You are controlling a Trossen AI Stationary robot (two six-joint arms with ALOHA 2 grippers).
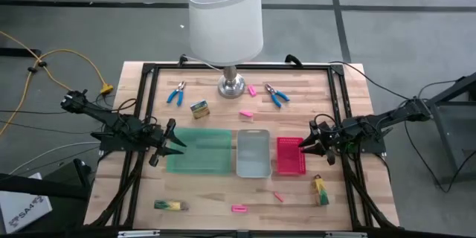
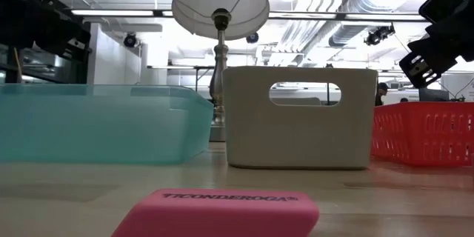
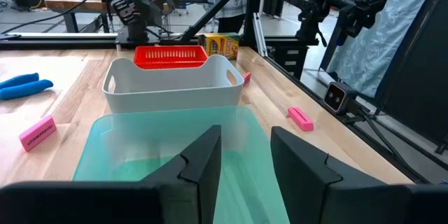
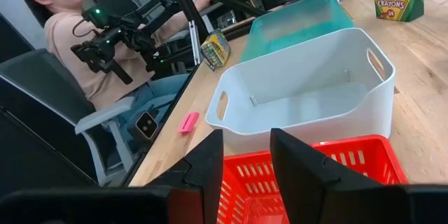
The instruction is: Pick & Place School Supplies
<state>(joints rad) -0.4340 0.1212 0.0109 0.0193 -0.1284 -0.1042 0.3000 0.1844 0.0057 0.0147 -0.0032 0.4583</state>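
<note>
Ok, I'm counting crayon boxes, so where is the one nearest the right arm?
In the high view the crayon box lies on the table's right side near the front edge, just in front of the red basket and the right gripper.

A wooden worktop (image 1: pixel 357 193) fills the middle of the high view. At its centre three trays sit side by side: green (image 1: pixel 198 150), grey (image 1: pixel 253 152), red (image 1: pixel 291 155). A lamp (image 1: pixel 231 85) stands at upper centre, flanked by blue-handled pliers (image 1: pixel 176 94) to its left and another pair (image 1: pixel 276 95) to its right. Crayon packs (image 1: pixel 199 108) and pink erasers (image 1: pixel 246 114) lie scattered, more along the lower edge.
</note>
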